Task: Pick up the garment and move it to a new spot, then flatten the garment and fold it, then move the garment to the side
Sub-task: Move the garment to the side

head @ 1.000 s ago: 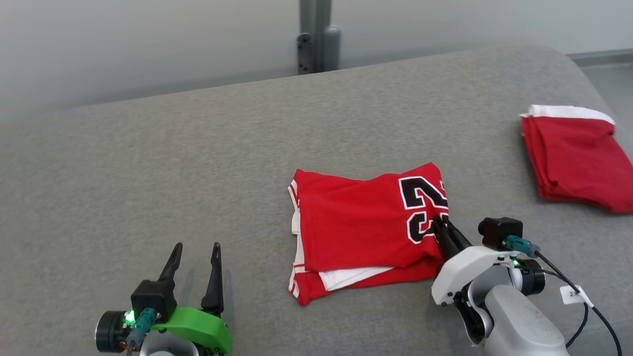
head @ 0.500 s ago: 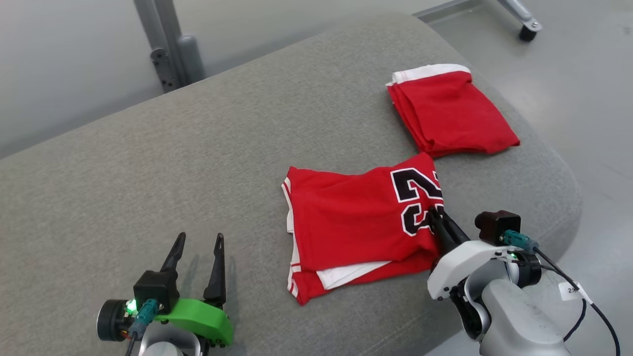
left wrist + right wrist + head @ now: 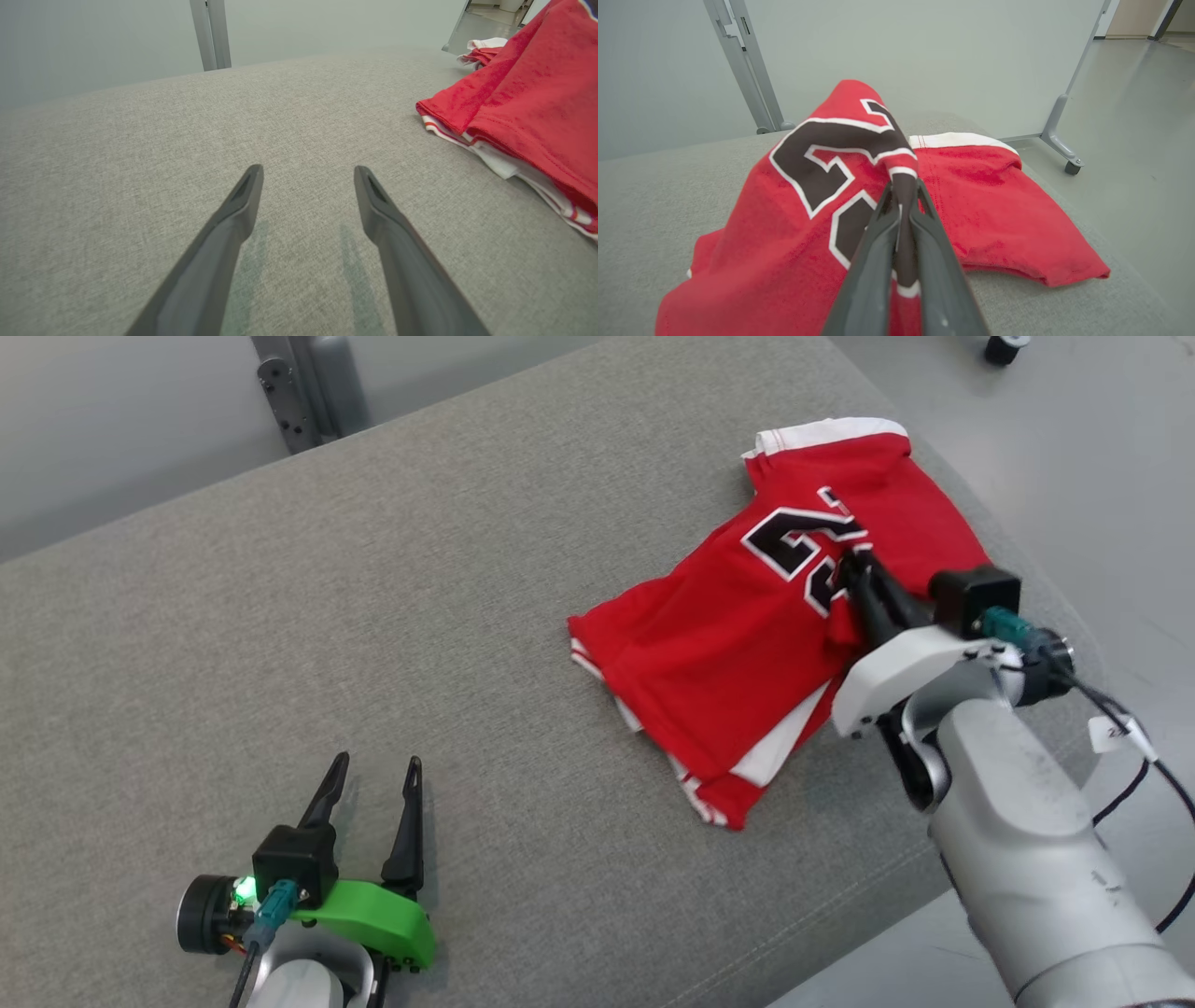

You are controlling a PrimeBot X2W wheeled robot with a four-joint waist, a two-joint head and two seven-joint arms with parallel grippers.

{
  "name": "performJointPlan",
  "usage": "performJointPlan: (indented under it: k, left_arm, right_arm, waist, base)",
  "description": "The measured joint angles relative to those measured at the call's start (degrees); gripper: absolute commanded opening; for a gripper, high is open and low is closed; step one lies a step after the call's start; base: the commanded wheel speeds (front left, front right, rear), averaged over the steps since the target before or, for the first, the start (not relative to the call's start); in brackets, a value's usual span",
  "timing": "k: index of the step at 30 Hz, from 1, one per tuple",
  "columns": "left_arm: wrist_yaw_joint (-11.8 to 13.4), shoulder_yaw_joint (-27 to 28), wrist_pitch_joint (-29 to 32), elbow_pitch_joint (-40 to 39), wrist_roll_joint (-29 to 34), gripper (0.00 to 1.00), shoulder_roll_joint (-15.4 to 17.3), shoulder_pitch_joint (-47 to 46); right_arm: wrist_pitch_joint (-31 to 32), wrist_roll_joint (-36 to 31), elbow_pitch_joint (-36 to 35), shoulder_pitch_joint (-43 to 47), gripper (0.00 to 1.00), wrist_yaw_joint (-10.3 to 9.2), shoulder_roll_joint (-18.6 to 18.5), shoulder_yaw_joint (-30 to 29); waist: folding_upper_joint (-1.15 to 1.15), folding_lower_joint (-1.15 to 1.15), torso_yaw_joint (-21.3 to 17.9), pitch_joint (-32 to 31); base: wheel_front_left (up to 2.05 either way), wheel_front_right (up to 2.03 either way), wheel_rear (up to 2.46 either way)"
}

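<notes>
Near surface's (image 3: 467,569) right edge, pinches garment's (image 3: 728,644) numbered end in right gripper (image 3: 854,565), length running toward far-off, spread left gripper (image 3: 377,762).

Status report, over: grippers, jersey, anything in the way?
Right gripper shut on red jersey at numbered edge, edge lifted. Left gripper open, empty, over gray cushion. Second folded red garment lies right behind the jersey, close to the grip.
</notes>
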Motion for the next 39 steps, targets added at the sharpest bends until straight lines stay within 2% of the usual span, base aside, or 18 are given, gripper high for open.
performJointPlan:
  k: [6, 14, 15, 16, 17, 20, 24, 27, 30, 35, 39]
  left_arm:
    - [-0.7, -0.1, 0.0, 0.0, 0.8, 1.00, 0.0, -1.6]
    - [-1.0, 0.1, 0.0, -0.1, 1.0, 1.00, 0.0, -2.5]
    - [-1.1, 0.3, 0.0, -0.1, 1.2, 1.00, 0.0, -2.5]
    - [-1.1, 0.5, 0.0, -0.1, 1.2, 1.00, 0.0, -2.5]
    - [-1.2, 0.6, 0.0, -0.1, 1.2, 1.00, 0.0, -2.5]
    - [-1.1, 1.3, 0.0, -0.3, 1.2, 1.00, 0.0, -2.6]
    - [-0.4, 3.0, 0.0, -0.7, 1.2, 1.00, 0.0, -2.6]
    - [-0.2, 4.2, 0.0, -1.0, 1.1, 1.00, 0.1, -2.6]
    - [0.3, 5.1, 0.0, -1.1, 0.4, 1.00, 0.0, -2.6]
    - [1.3, 6.0, 0.0, -1.3, -0.4, 1.00, 0.0, -2.3]
    - [1.9, 6.9, 0.0, -1.0, -0.8, 1.00, 0.1, -1.2]
  right_arm:
    - [0.0, -7.5, 5.5, -7.9, 0.00, 0.00, -5.8, -10.3]
    - [0.0, -18.2, 11.1, -11.4, 0.00, 0.00, -14.5, -26.9]
    - [0.1, -20.4, 11.5, -11.4, 0.16, 0.00, -15.2, -29.9]
    - [0.1, -21.7, 11.6, -11.4, 0.92, 0.00, -15.5, -31.9]
    - [0.1, -22.8, 11.7, -11.4, 1.00, 0.00, -15.7, -34.2]
    - [0.1, -26.3, 10.4, -11.4, 1.00, -0.02, -13.9, -38.0]
    - [0.0, -27.9, 4.3, -11.0, 1.00, -0.01, -7.7, -36.8]
    - [0.0, -26.2, -0.8, -8.7, 1.00, -0.01, -3.6, -33.4]
    - [0.0, -22.6, -5.4, -5.2, 1.00, -0.01, -1.5, -28.4]
    - [0.0, -17.6, -10.6, 0.9, 1.00, -0.01, -0.2, -19.9]
    - [0.0, -13.6, -14.0, 5.3, 1.00, -0.01, 0.2, -16.3]
  waist:
    - [0.00, 0.00, 3.9, 1.8]
    - [0.00, 0.00, 9.7, 3.7]
    - [0.00, 0.00, 10.6, 4.0]
    - [0.00, 0.00, 11.2, 4.1]
    - [0.00, 0.00, 11.9, 4.3]
    - [0.00, 0.00, 13.7, 4.7]
    - [0.00, 0.00, 15.5, 4.8]
    - [0.00, 0.00, 16.3, 4.2]
    - [0.00, 0.00, 17.1, 3.3]
    - [0.00, 0.00, 18.9, 1.6]
    - [0.00, 0.00, 20.5, -0.1]
  base:
    - [0.00, 0.00, 0.00]
    - [0.00, 0.00, 0.00]
    - [0.00, 0.00, 0.00]
    - [0.00, 0.00, 0.00]
    - [0.00, 0.00, 0.00]
    - [0.00, 0.00, 0.00]
    - [0.00, 0.00, 0.00]
    - [0.00, 0.00, 0.00]
    - [0.00, 0.00, 0.00]
    - [0.00, 0.00, 0.00]
    - [0.00, 0.00, 0.00]
